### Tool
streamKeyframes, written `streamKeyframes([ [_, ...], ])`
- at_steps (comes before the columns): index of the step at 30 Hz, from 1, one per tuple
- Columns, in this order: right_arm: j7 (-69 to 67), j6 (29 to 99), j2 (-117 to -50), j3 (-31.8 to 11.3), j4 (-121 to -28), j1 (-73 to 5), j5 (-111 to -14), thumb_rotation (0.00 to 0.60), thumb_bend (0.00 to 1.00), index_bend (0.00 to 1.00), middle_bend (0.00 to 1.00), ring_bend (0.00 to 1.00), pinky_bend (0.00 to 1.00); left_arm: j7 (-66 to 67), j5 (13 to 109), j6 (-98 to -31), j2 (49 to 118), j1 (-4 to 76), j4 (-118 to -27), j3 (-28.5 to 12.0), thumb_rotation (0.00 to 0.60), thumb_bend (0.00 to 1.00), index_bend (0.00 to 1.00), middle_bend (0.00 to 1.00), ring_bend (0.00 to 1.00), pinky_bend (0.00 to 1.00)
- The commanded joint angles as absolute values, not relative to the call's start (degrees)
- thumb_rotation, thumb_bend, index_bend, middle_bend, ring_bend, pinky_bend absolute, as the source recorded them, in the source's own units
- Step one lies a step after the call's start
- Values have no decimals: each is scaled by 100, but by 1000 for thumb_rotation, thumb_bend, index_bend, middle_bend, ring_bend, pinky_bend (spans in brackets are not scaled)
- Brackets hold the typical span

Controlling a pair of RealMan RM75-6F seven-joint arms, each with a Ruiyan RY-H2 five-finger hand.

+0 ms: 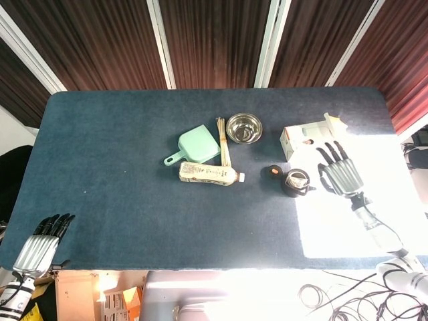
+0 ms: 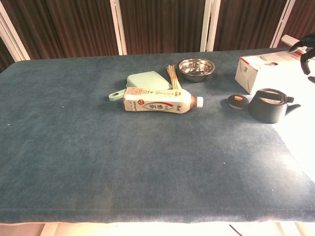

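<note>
The right hand (image 1: 339, 174) hovers with its fingers spread and nothing in it, just to the right of the dark teapot (image 1: 295, 182) and in front of the white carton box (image 1: 306, 138), over the sunlit part of the blue table (image 1: 120, 147). In the chest view only its dark fingertips (image 2: 306, 45) show at the right edge, in front of the box's right end. The teapot (image 2: 269, 105) stands upright with its mouth uncovered; its small black lid (image 2: 236, 101) with the orange knob lies flat on the cloth just beside it, on the side away from the hand. So, by my reading, the lid is already off and set down, the hand is released, and the pot itself is untouched; any grasp on pot or lid is not yet made

The left hand (image 1: 44, 244) rests at the near left corner of the table, fingers extended close together, holding nothing, well apart from everything

Mid-table lie a tea bottle (image 1: 208, 174) on its side, a mint-green dustpan (image 1: 195, 146), a bundle of chopsticks (image 1: 223, 140) and a steel bowl (image 1: 244, 128), none touched
</note>
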State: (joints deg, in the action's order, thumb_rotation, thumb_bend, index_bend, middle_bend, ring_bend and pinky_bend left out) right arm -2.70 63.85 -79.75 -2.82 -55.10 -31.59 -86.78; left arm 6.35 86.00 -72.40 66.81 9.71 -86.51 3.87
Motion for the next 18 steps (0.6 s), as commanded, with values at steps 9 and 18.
streamKeyframes([
  [9, -386, 6260, -8175, 0, -4942, -2937, -8758, 600, 430, 384, 120, 8, 0, 632, 8608, -7226, 6677, 986, -8659, 385, 600, 42, 0, 77, 32, 102],
  [18, -248, 5934, -8002, -12, -5219, -2992, -8657, 600, 322, 175, 48, 0, 0, 641, 8598, -7232, 6670, 988, -8669, 379, 600, 42, 0, 77, 32, 102],
])
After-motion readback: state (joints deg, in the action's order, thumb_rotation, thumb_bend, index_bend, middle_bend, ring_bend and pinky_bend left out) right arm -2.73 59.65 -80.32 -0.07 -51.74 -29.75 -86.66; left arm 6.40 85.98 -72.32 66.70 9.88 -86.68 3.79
